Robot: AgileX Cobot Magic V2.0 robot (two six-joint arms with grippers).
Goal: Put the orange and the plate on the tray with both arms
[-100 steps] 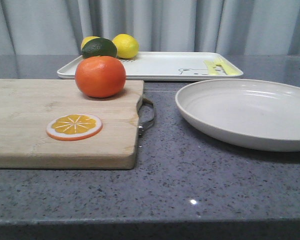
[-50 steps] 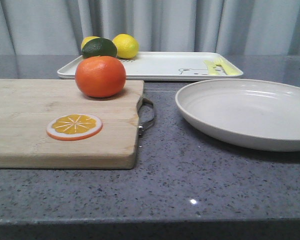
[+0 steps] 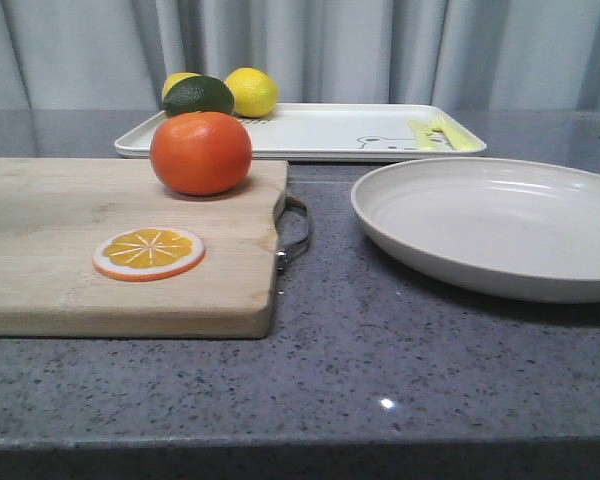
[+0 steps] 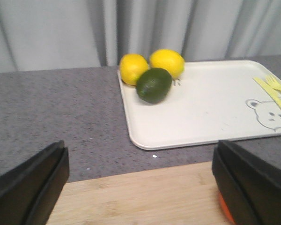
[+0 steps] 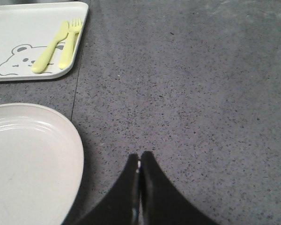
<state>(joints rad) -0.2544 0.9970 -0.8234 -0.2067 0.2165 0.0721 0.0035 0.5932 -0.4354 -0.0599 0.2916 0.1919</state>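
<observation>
Front view: I see the orange (image 3: 201, 152) sitting on the wooden cutting board (image 3: 80, 250), up at its 1 o'clock corner, with an orange slice disc (image 3: 148, 253) flat on the board at 7 o'clock from the fruit. The plate (image 3: 495, 225) rests on the grey stone counter (image 3: 380, 370) at 3 o'clock from the board, apart from it. The tray (image 3: 310, 135) lies at 12 o'clock behind both, carrying two lemons (image 3: 251, 91) and a dark green lime (image 3: 198, 96) at its 9 o'clock end, bear drawing and yellow fork marks at its 3 o'clock end. No arms visible here.

Left wrist view: left gripper (image 4: 140, 187) has its fingers (image 4: 30, 187) spread wide, nothing between them, over the board edge; a sliver of orange (image 4: 225, 211) shows beside one finger. Tray (image 4: 196, 112), lemons and lime beyond.

Right wrist view: right gripper (image 5: 139, 187) fingers pressed together, holding nothing, above bare counter just beside the plate (image 5: 28, 159) rim. Tray corner (image 5: 37, 42) at 11 o'clock.
</observation>
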